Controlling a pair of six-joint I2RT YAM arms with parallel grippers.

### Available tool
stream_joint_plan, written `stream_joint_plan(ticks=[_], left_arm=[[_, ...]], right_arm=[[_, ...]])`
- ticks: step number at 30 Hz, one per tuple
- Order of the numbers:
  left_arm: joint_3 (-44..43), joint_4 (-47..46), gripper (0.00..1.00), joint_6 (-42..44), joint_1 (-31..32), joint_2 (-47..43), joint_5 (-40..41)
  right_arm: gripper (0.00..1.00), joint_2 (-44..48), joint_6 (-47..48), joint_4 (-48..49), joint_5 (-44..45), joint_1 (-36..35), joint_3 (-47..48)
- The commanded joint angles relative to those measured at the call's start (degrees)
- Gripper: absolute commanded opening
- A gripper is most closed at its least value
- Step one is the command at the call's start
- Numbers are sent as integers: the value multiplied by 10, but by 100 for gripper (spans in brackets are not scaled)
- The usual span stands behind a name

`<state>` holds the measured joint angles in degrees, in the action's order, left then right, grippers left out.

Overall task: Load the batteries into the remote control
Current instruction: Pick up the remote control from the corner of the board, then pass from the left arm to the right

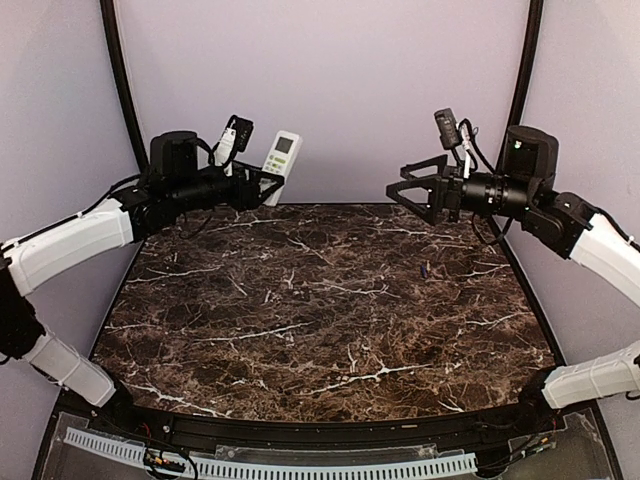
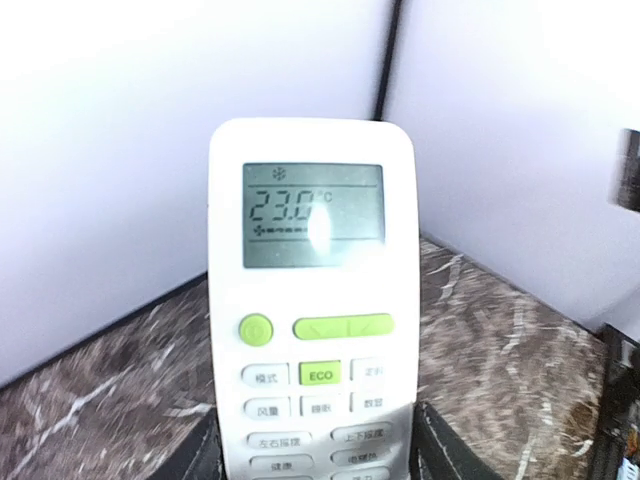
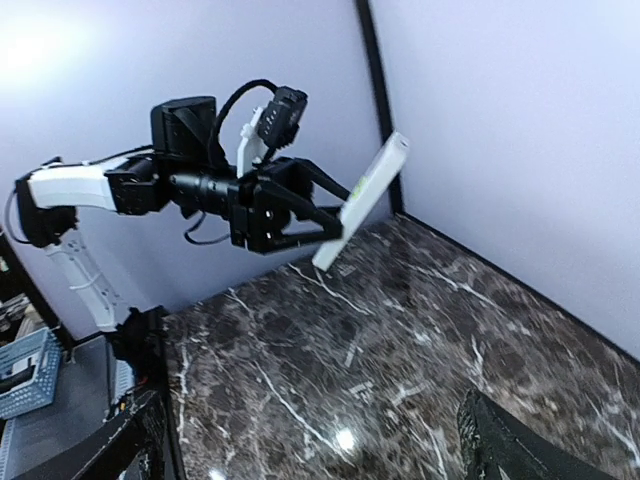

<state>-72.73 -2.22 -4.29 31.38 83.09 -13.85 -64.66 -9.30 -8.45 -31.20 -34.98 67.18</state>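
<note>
My left gripper (image 1: 268, 186) is shut on the lower end of the white remote control (image 1: 282, 160) and holds it upright in the air over the table's back left corner. In the left wrist view the remote (image 2: 312, 300) faces the camera, its grey display lit, with green and white buttons, between my dark fingers (image 2: 448, 452). The right wrist view shows the remote (image 3: 362, 198) edge-on. One small dark bluish battery (image 1: 424, 270) lies on the marble table (image 1: 300, 320), right of centre. My right gripper (image 1: 405, 190) is open and empty, raised at the back right.
Pale walls meet at a black corner post (image 2: 385, 60) behind the remote. Black frame posts (image 1: 118, 70) stand at the table's back corners. A white perforated strip (image 1: 260, 465) runs along the near edge. A blue basket (image 3: 25, 370) sits off the table.
</note>
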Motion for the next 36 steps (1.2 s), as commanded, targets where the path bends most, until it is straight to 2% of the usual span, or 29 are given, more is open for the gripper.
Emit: stream_joint_plan(ticks=[1, 5, 10, 17, 19, 26, 32, 33, 34, 35, 36], left_arm=[[67, -114, 0, 64, 79, -97, -80], [100, -143, 0, 67, 139, -159, -117], [107, -145, 0, 58, 194, -181, -149], [113, -166, 0, 59, 219, -176, -159], [114, -169, 0, 58, 222, -175, -163], [119, -171, 0, 51, 223, -177, -164], [124, -168, 1, 46, 223, -176, -156], [123, -163, 25, 47, 223, -176, -151], [123, -160, 43, 49, 223, -176, -147], [124, -150, 72, 53, 223, -177, -134], [123, -144, 81, 57, 223, -178, -126]], right_arm=[[99, -9, 33, 170, -123, -58, 28], [99, -56, 55, 191, -134, -93, 71], [99, -121, 43, 215, -194, -116, 118], [97, -163, 77, 217, -199, -173, 165], [86, -169, 77, 215, -203, -178, 168], [39, -173, 65, 215, -214, -185, 162], [11, -169, 71, 201, -211, -190, 163], [10, -166, 73, 196, -202, -190, 163], [9, -163, 75, 186, -185, -190, 164], [7, -160, 78, 170, -159, -190, 169], [2, -158, 80, 148, -121, -191, 174]])
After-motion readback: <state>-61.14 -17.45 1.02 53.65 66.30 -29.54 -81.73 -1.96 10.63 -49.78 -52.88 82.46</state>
